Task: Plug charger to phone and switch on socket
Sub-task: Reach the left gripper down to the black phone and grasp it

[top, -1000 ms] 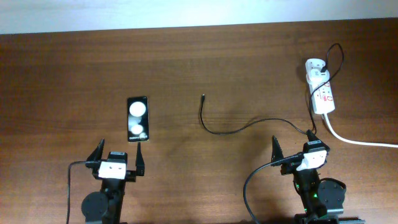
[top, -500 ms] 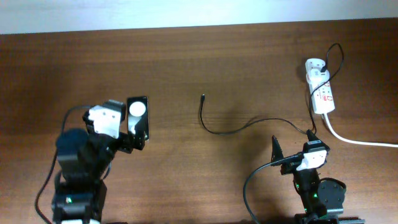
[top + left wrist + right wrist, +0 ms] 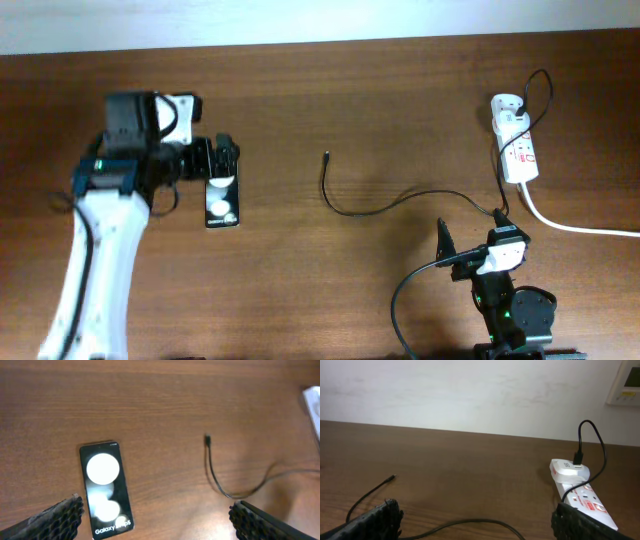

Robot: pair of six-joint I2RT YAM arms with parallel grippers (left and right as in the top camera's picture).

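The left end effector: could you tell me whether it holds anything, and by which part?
Nothing is held. The left end effector hangs open above the phone, which lies flat on the table. The right end effector is open too.

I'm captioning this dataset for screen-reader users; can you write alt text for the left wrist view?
A black phone lies flat, screen up, on the brown wooden table, lower left in frame. The charger lies to its right, plug tip free, not touching it. The left gripper is open, fingers at the bottom corners.
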